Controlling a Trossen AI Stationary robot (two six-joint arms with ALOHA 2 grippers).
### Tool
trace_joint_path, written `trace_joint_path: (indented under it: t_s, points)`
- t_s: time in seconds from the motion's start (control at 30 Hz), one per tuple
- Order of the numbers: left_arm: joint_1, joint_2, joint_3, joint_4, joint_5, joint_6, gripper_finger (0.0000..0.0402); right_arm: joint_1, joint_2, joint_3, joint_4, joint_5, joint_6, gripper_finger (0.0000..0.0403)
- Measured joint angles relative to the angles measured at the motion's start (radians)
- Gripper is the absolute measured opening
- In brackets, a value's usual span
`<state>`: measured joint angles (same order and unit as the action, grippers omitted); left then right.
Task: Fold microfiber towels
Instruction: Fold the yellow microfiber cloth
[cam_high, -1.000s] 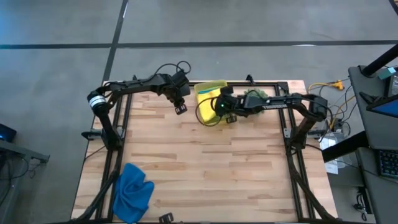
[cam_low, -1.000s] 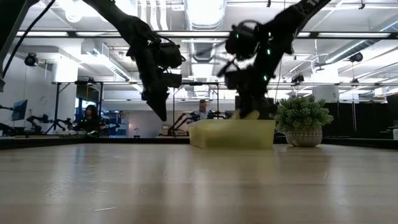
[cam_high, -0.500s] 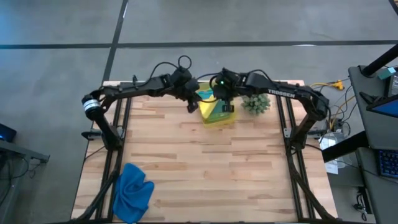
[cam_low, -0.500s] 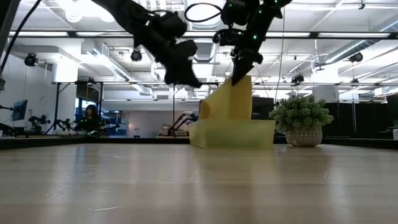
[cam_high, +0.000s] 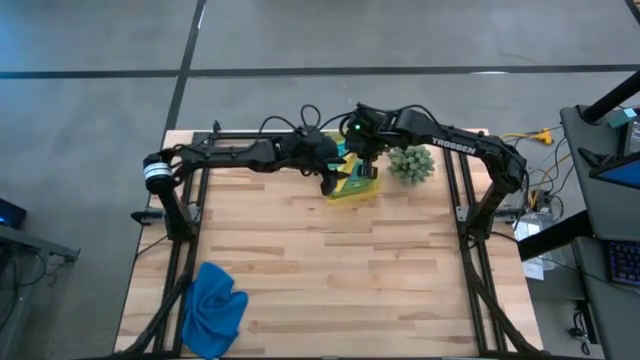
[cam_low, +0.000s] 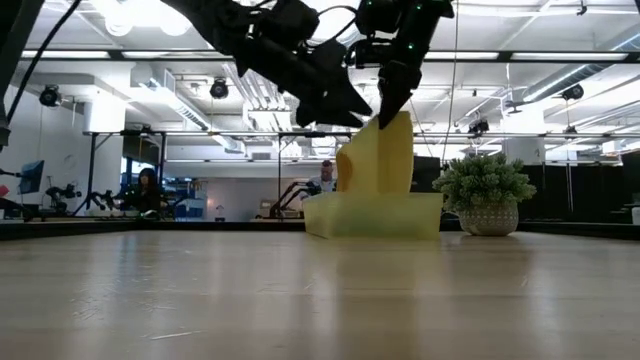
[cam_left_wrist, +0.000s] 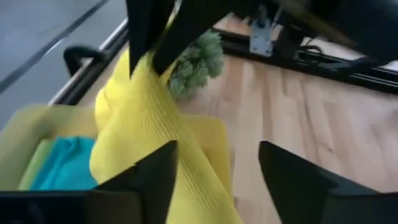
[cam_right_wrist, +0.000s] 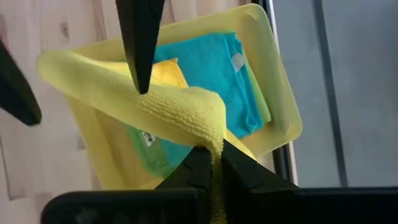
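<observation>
The bin (cam_high: 352, 190) stands at the far edge of the table (cam_high: 330, 280), near the middle, with the plant (cam_high: 411, 163) just beside it on the right. One towel (cam_low: 380, 160) hangs above the bin, its lower end reaching down into it; a second towel (cam_right_wrist: 205, 74) lies flat inside the bin, over a third towel (cam_right_wrist: 264, 112) whose edge shows beneath. A fourth towel (cam_high: 214, 308) lies crumpled at the near left corner of the table, well apart from the bin. The right gripper (cam_right_wrist: 210, 155) is above the bin, at the top of the hanging towel. The left gripper (cam_left_wrist: 214, 180) is just beside the hanging towel, on its left.
</observation>
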<state>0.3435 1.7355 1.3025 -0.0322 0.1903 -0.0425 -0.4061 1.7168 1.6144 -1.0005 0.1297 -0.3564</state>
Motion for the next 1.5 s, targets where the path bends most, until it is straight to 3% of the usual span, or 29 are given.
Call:
trace_joint_path:
  t_s: [0.13, 0.27, 0.93, 1.03, 1.1, 1.27, 1.5]
  points:
    - [-0.02, 0.02, 0.0, -0.003, -0.141, -0.031, 0.025, 0.0, 0.0, 0.004, -0.026, -0.003, 0.017, 0.0012]
    - [-0.037, 0.025, 0.0, -0.023, -0.279, -0.031, 0.0258, 0.0, 0.0, 0.011, -0.054, -0.003, 0.017, 0.0012]
    - [-0.088, 0.072, 0.007, -0.01, -0.271, -0.11, 0.0255, -0.03, 0.0, 0.051, -0.066, 0.001, 0.008, 0.0012]
    - [-0.089, 0.085, 0.007, -0.068, -0.306, -0.11, 0.0229, -0.031, 0.0, 0.051, -0.07, 0.001, 0.008, 0.0012]
    - [-0.088, 0.085, 0.007, -0.128, -0.339, -0.109, 0.0189, -0.031, 0.0, 0.051, -0.078, 0.001, 0.004, 0.0012]
    - [-0.082, 0.059, 0.008, -0.223, -0.355, 0.002, 0.003, -0.031, 0.0, 0.051, -0.088, -0.002, -0.02, 0.0012]
    - [-0.036, -0.023, 0.06, -0.342, -0.378, 0.212, 0.0003, -0.04, -0.006, 0.054, -0.096, -0.037, -0.117, 0.0012]
